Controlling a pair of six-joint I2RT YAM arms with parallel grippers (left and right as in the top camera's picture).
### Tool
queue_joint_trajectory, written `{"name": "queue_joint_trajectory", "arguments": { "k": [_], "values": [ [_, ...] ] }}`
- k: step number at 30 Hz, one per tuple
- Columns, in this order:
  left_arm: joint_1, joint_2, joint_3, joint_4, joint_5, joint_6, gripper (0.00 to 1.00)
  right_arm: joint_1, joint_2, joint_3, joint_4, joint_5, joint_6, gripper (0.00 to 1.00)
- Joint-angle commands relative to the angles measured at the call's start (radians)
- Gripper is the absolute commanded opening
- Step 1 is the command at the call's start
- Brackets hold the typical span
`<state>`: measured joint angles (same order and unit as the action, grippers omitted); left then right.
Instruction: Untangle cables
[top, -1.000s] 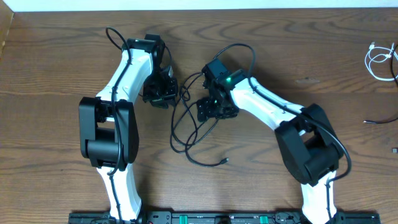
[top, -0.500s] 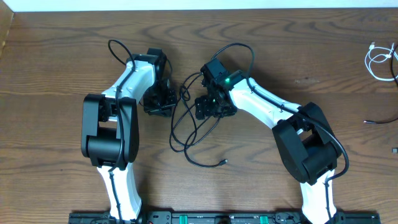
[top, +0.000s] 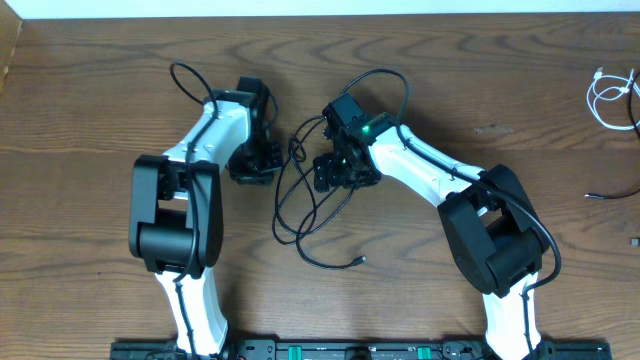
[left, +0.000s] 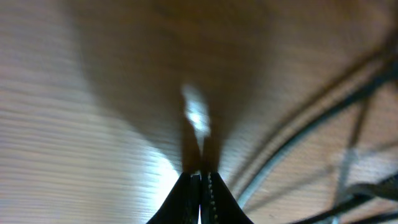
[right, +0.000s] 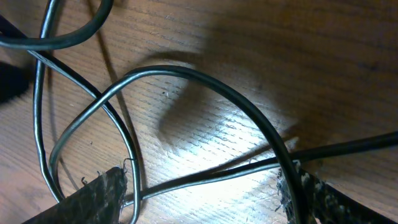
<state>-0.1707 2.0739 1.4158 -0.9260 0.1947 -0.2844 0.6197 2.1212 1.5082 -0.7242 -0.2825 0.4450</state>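
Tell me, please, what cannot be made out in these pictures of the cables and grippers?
1. Right wrist view: the lower edge cuts off the right gripper, leaving only its fingertips, with black cables between them.
2. Left wrist view: blurred; the left gripper is shut, but whether on a cable is unclear.
3. Overhead: both grippers are partly hidden by their wrists; the right edge cuts the white cable.

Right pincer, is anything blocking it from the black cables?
Nothing visible blocks it. The right pincer is open just above the black cables, and one strand runs between its fingers.
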Motion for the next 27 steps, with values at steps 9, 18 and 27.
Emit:
{"name": "queue_joint_trajectory", "arguments": {
  "k": [9,18,27],
  "values": [
    [-0.107,0.006,-0.013,0.076,0.281,-0.221,0.08,-0.011,0.018,-0.008,0.000,-0.068,0.014,0.78],
    [-0.116,0.006,-0.013,0.140,0.306,-0.395,0.08,-0.042,0.018,-0.008,0.019,-0.117,0.010,0.77],
    [-0.116,0.006,-0.013,0.162,0.356,-0.436,0.08,-0.026,0.019,-0.008,0.113,-0.113,0.042,0.73]
  ]
}}
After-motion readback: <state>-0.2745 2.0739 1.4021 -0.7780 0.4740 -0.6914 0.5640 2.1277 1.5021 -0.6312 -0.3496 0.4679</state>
